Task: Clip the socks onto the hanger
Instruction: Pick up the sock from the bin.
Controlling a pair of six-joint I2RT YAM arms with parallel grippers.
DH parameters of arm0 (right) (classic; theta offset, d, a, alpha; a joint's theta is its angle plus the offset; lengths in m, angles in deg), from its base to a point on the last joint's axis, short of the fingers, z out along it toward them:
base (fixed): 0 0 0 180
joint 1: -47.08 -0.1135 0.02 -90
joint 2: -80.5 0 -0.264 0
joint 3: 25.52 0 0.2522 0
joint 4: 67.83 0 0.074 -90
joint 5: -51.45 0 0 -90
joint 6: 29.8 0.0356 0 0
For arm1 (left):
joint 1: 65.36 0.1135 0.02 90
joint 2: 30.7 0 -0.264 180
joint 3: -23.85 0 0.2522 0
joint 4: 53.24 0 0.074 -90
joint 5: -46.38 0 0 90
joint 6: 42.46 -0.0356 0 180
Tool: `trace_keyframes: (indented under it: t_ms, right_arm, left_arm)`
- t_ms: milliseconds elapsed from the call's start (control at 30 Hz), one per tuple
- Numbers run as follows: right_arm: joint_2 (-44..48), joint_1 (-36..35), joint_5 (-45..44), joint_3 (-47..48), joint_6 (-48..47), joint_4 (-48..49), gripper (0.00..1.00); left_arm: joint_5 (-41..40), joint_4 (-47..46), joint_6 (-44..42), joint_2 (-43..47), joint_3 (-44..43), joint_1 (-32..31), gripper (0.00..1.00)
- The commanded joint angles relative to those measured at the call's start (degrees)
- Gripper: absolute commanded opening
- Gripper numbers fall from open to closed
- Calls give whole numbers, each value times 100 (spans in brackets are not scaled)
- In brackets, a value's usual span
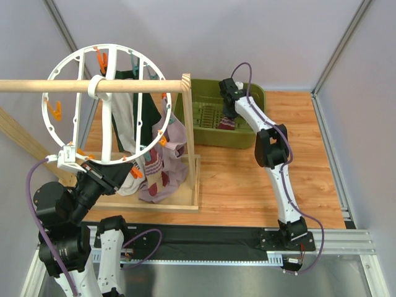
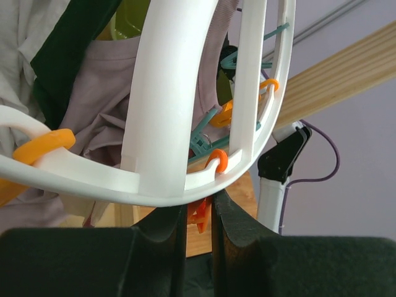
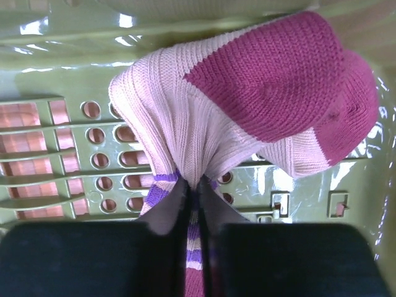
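The hanger (image 1: 77,67), a white spoked ring with orange and teal clips, hangs from a wooden rod. My left gripper (image 1: 75,162) is at the ring's bottom rim. In the left wrist view the left gripper (image 2: 199,207) stands just under the hanger rim (image 2: 162,124), shut on an orange clip (image 2: 202,216) between its narrow jaws. My right gripper (image 1: 228,119) reaches down into the green basket. In the right wrist view the right gripper (image 3: 192,182) is shut on a sock (image 3: 260,80), cream-pink with a maroon heel and toe and purple stripes, bunched at the pinch.
The green slotted basket (image 1: 204,133) sits at the back centre, its floor (image 3: 62,154) under the sock. The wooden rod (image 1: 62,85) and frame post (image 1: 189,117) carry the hanger. A mauve garment (image 1: 174,170) and a dark green and white one (image 1: 127,117) hang beneath.
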Motion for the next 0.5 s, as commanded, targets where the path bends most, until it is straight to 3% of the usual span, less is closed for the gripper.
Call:
trace_keyframes:
  t_ms: [0,167,467]
  right_arm:
    - [246,-8,-68,79,176,-28,4]
    - [1063,19,275,-113,677,130,0]
    - [2039,581,1663,-430,1960,394,0]
  left_arm:
    - [288,1004,-65,31,166,-3,0]
    - [315,1012,-65,57,202,-3,0]
    - [315,1127,-126,48,87,6,0]
